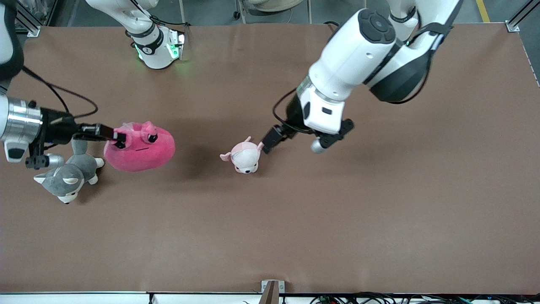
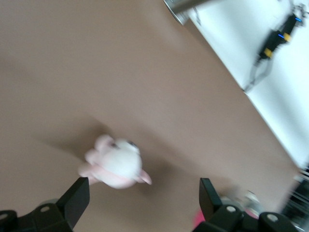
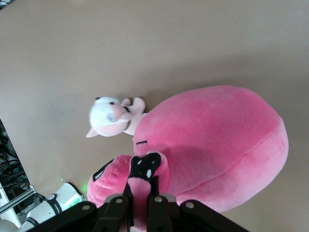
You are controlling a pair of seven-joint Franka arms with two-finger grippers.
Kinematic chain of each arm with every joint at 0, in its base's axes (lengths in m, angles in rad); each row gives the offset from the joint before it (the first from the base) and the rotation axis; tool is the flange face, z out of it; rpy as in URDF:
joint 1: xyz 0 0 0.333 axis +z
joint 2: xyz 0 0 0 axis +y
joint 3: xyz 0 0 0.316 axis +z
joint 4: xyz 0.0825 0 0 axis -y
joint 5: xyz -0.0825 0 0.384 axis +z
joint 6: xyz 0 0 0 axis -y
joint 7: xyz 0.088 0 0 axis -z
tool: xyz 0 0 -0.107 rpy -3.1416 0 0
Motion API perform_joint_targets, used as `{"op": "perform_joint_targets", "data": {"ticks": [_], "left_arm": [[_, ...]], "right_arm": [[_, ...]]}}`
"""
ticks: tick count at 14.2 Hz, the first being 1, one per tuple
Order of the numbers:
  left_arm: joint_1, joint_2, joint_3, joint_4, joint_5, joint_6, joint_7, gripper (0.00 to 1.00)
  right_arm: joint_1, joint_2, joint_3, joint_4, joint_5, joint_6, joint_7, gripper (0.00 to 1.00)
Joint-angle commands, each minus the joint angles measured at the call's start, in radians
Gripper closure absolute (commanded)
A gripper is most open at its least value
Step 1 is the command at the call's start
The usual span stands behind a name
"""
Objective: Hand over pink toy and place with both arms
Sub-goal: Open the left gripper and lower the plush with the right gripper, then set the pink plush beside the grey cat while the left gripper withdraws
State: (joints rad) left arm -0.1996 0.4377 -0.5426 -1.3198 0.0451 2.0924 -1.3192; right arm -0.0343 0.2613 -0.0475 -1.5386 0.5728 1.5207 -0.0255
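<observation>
The pink toy (image 1: 141, 147) is a round hot-pink plush toward the right arm's end of the table. My right gripper (image 1: 119, 137) is shut on a fold of it by one dark eye; the right wrist view shows the fingers (image 3: 143, 193) pinching that fold, with the toy's body (image 3: 217, 145) past them. The toy is held high over the table, with a shadow beside it. My left gripper (image 1: 307, 136) is open and empty over mid-table, beside the small pale plush. In the left wrist view its fingers (image 2: 142, 198) stand wide apart.
A small pale pink-and-white plush animal (image 1: 244, 157) lies mid-table and also shows in the left wrist view (image 2: 116, 162) and the right wrist view (image 3: 111, 118). A grey-and-white plush dog (image 1: 69, 177) lies by the pink toy, nearer the front camera. The brown table (image 1: 379, 219) is bare elsewhere.
</observation>
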Motion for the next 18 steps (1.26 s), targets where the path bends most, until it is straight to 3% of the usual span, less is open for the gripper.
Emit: {"op": "perform_joint_targets", "data": {"ticks": [1, 3, 7, 9, 13, 16, 18], "left_arm": [[0.083, -0.046, 0.000, -0.009, 0.080, -0.171, 0.182, 0.00], [0.152, -0.066, 0.000, -0.007, 0.128, -0.282, 0.361, 0.00], [0.307, -0.140, -0.008, -0.007, 0.131, -0.383, 0.693, 0.00], [0.336, -0.183, 0.001, -0.007, 0.122, -0.432, 0.832, 0.00], [0.287, -0.284, 0.179, -0.027, 0.082, -0.538, 1.066, 0.00], [0.191, -0.399, 0.367, -0.136, 0.007, -0.555, 1.179, 0.00], [0.187, -0.466, 0.398, -0.217, -0.027, -0.557, 1.193, 0.00]], "right_arm": [[-0.049, 0.087, 0.015, 0.015, 0.024, -0.031, -0.051, 0.99], [-0.053, 0.121, 0.015, 0.017, 0.027, -0.025, -0.079, 0.99], [-0.084, 0.211, 0.015, 0.018, 0.070, -0.022, -0.114, 0.99], [-0.091, 0.236, 0.015, 0.018, 0.081, -0.019, -0.119, 0.99], [-0.098, 0.291, 0.017, 0.017, 0.085, 0.042, -0.120, 0.99], [-0.099, 0.311, 0.017, 0.017, 0.085, 0.052, -0.128, 0.99], [-0.101, 0.326, 0.017, 0.015, 0.085, 0.052, -0.129, 0.98]]}}
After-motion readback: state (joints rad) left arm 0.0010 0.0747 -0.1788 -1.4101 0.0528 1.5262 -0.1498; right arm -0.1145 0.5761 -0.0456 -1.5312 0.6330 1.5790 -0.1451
